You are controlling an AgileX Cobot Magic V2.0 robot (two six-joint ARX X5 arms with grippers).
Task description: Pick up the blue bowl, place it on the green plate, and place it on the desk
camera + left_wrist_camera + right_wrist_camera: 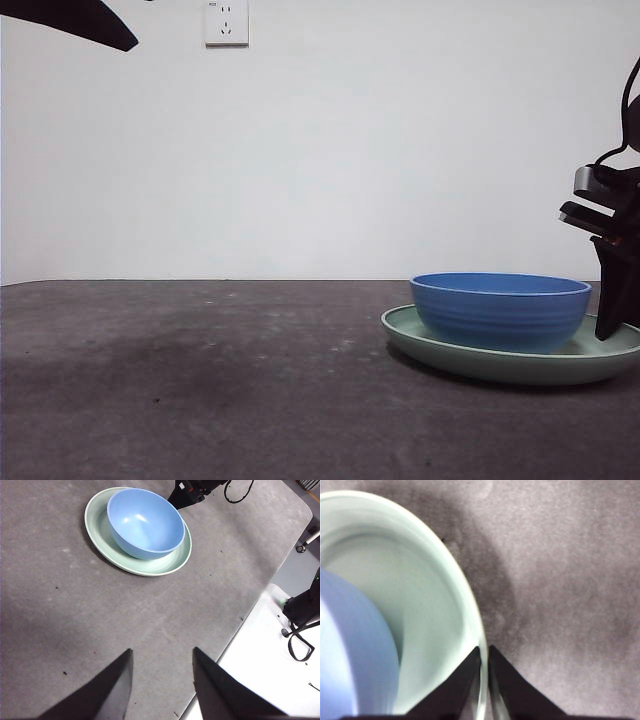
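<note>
The blue bowl (500,310) sits in the green plate (480,362), which rests on the desk (200,380) at the right. My right gripper (612,325) comes down at the plate's right side and is shut on its rim; in the right wrist view the jaws (484,650) pinch the plate's rim (430,620), with the bowl (350,650) beside them. The left wrist view shows the bowl (145,522) in the plate (135,565), with the right gripper (187,495) at the plate's far side. My left gripper (162,660) is open and empty, high above the desk, far from the plate.
The left arm shows only as a black tip (70,20) at the top left corner. A wall socket (226,22) is on the white wall behind. The desk's edge and a white surface with cables (260,655) lie beyond it in the left wrist view.
</note>
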